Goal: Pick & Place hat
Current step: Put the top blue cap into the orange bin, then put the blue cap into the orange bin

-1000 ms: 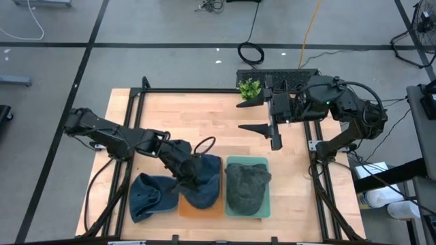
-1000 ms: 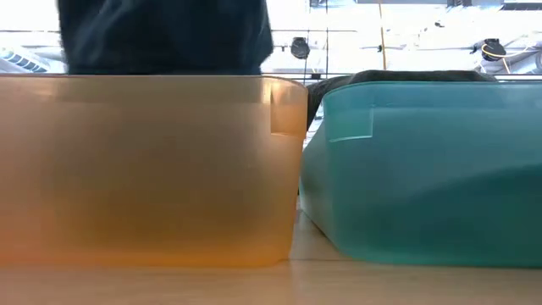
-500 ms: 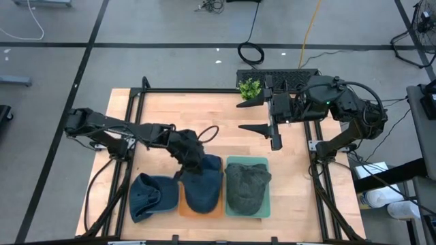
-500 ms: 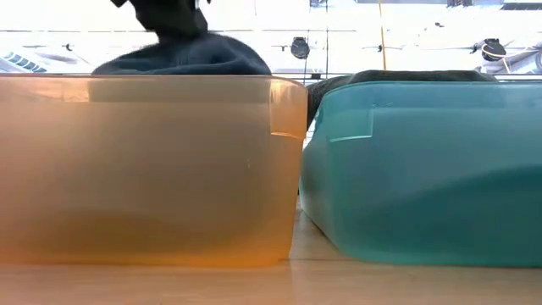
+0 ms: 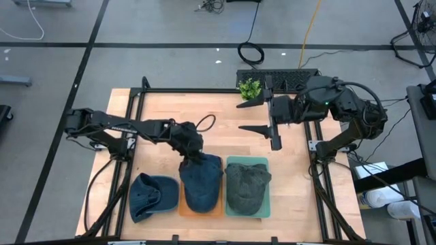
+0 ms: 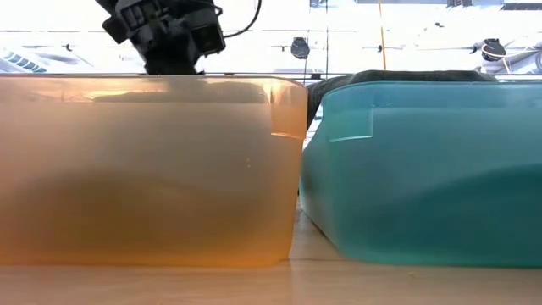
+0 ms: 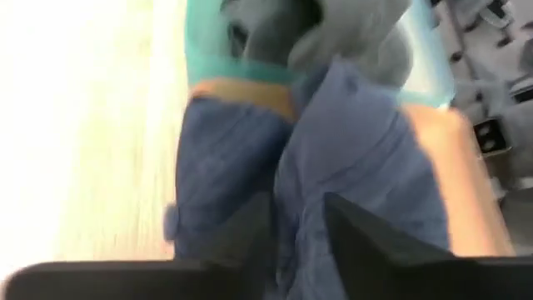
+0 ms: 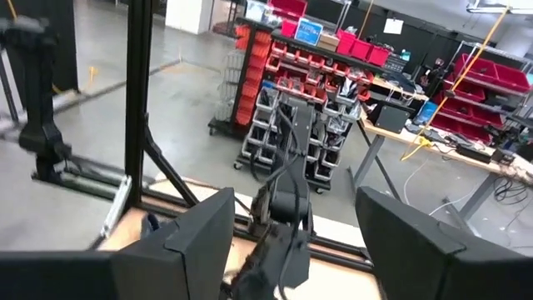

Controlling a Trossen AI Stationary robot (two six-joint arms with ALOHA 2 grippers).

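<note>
three hats show on the wooden table (image 5: 163, 109), and two bins. a blue hat (image 5: 202, 182) lies in the orange bin (image 6: 152, 169), filling it from above so that only the bin's near edge shows in the high view; a grey-green hat (image 5: 245, 187) fills the teal bin (image 5: 264, 204) just beside it, the two bins side by side at the table's near edge. a second blue hat (image 5: 151, 196) sits on the bare table just beside the orange bin, on its outer side. the left tool (image 5: 190, 154) hangs over the far rim of the orange bin, right above the blue hat's far end; in the left wrist view its two dark fingers (image 7: 250, 237) stand a narrow way apart with blue cloth between and beyond them, and i cannot tell whether they pinch the cloth. the low view shows the left arm's dark wrist just above the orange bin's rim (the hat itself is only a dim shade through the wall). the right tool (image 5: 262, 116) waits well apart over the table's far right part, fingers spread wide and holding nothing. behind it, near the table's far edge, stand a small green plant (image 5: 250, 87) and a dark keyboard (image 5: 286, 76).
</note>
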